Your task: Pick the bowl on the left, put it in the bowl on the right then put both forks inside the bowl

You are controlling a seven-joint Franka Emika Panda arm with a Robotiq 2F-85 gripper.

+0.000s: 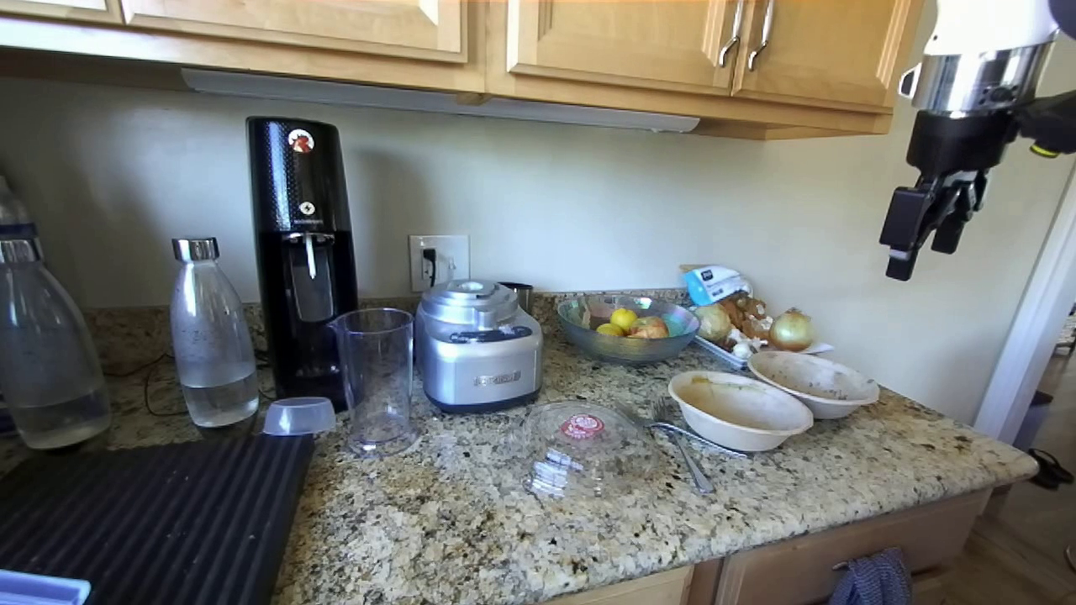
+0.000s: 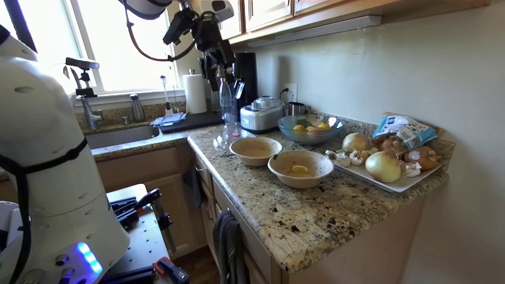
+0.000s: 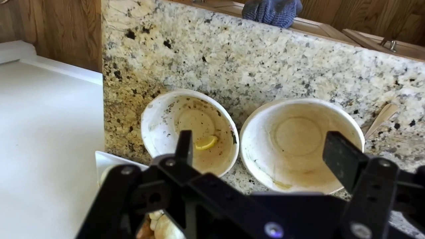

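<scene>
Two forks (image 1: 691, 458) in exterior view, seemingly crossed, lie just beside left bowl (image 1: 740, 412) (touching? cannot tell); dragged bowl could sweep them along. Gripper (image 1: 923, 252) hangs high, spread wide, nothing held. In exterior view, yellow slice (image 2: 300, 169) sits in right bowl (image 2: 300, 182): nested bowl may perch crooked on it. Wrist view: bowl rims meet or nearly so; descent between them could shove right bowl aside.
</scene>
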